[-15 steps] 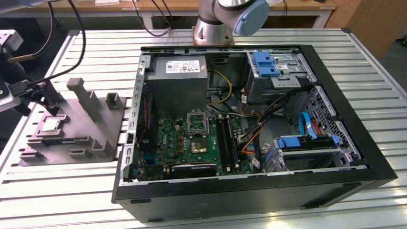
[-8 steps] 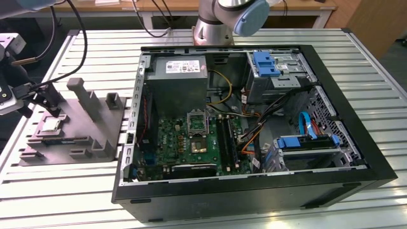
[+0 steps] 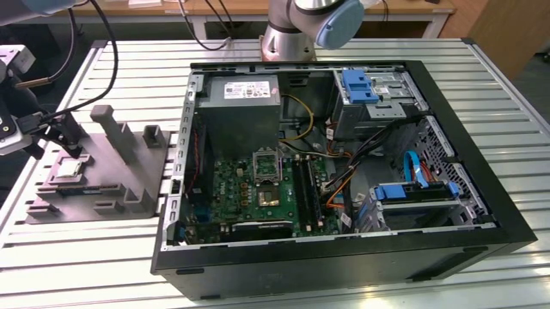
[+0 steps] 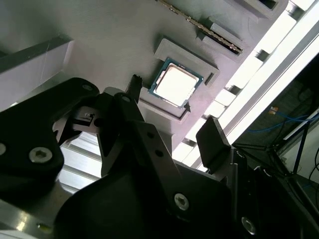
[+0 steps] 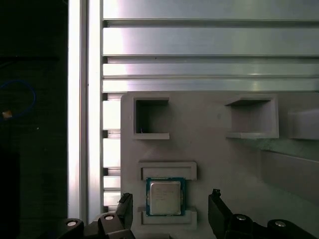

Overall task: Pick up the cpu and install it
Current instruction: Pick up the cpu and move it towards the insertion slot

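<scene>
The cpu [image 3: 67, 169] is a small square chip with a silvery top, lying flat in a recessed pocket of the grey tray [image 3: 96, 196] at the exterior view's left. My gripper [image 3: 67, 149] hangs just above it. Both wrist views show the cpu [image 4: 175, 83] [image 5: 165, 197] between the two black fingers [image 5: 215, 201], with a gap on each side. The gripper [image 5: 170, 201] [image 4: 173, 103] is open and holds nothing. The green motherboard's metal-framed socket [image 3: 266, 165] lies inside the open computer case [image 3: 481, 193].
The grey tray [image 5: 214, 149] carries raised posts [image 3: 110, 125] and other empty pockets [image 5: 151, 118] around the cpu. A grey power-supply box [image 3: 242, 96], cables and blue drive brackets [image 3: 411, 191] fill the case. The slatted metal table [image 3: 86, 270] ends close beside the tray.
</scene>
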Available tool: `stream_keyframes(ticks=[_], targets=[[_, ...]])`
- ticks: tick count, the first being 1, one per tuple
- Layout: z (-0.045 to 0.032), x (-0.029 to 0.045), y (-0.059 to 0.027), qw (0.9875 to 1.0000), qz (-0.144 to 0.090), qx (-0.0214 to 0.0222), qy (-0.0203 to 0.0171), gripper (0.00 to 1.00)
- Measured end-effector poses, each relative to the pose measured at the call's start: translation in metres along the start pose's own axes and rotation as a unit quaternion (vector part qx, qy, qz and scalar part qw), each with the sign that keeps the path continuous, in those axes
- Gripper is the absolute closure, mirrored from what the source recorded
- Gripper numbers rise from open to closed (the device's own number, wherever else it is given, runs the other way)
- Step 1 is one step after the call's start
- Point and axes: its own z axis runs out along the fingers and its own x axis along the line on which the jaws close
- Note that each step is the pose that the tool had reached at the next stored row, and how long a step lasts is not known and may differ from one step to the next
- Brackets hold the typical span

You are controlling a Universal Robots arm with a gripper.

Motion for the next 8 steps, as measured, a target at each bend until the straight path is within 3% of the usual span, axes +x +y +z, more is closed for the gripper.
stream_keyframes(ticks=[4, 8], targets=[[0.0001, 0.0000, 0.0000, 1.0000, 0.000, 0.0000, 0.0000, 0.29], [0.0049, 0.0000, -0.0023, 1.0000, -0.001, 0.0000, 0.0000, 0.29]])
